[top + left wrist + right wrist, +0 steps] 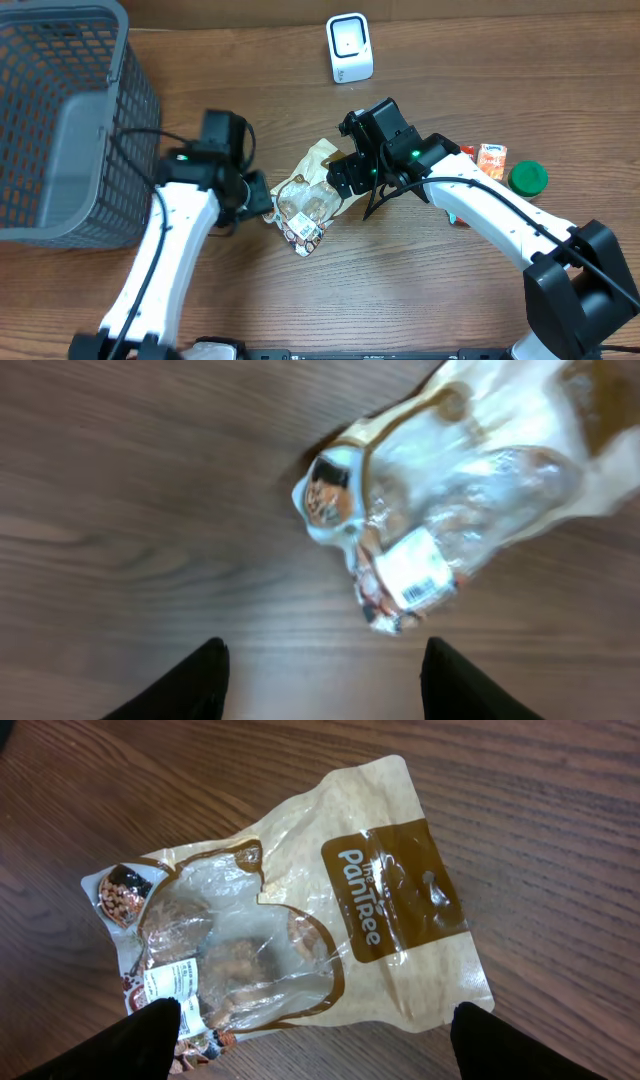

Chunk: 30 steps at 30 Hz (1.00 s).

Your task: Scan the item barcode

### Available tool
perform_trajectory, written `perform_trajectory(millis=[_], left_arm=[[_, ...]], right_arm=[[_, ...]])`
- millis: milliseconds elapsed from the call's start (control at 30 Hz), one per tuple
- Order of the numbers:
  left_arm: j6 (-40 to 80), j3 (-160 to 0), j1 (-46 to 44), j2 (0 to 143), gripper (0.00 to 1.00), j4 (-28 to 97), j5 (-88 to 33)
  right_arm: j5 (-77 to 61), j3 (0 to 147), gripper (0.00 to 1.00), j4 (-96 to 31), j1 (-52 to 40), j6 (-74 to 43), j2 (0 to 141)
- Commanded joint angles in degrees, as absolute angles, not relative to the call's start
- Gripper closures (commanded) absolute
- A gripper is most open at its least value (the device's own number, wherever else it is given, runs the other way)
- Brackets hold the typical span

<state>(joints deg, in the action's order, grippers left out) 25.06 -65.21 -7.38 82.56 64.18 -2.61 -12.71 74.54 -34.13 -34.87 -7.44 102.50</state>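
The snack bag (312, 195) lies flat mid-table (450, 310), with the scanner (350, 48) at its 1 o'clock. At the bag's 9 o'clock the left gripper (266, 203) stands partly open and empty. At its 2 o'clock the right gripper (345, 178) gapes wide, holding nothing.

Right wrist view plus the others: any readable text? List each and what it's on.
"the PanTree": on the brown panel of the snack bag.
White barcode sticker on the bag: bars show, but the print is too blurred to read.
Print on the orange carton: too small to read.
No text is legible on the scanner.
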Motion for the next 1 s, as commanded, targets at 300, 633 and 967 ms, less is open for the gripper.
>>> perform_trajectory(millis=[300,633,967], left_arm=[[28.84,-54.89,-7.2,90.24,0.46,47.24,-9.1],[28.77,-54.87,-7.2,95.98,0.47,43.11,-10.55],[28.73,-54.85,-7.22,99.66,0.49,42.04,-10.13]], right_arm=[[-12.95,74.3,0.12,-29.41,-34.63,-4.4,105.78],[-13.37,74.3,0.11,-27.42,-32.58,-4.25,109.45],[-16.53,74.3,0.1,-26.76,-30.61,-4.25,113.69]])
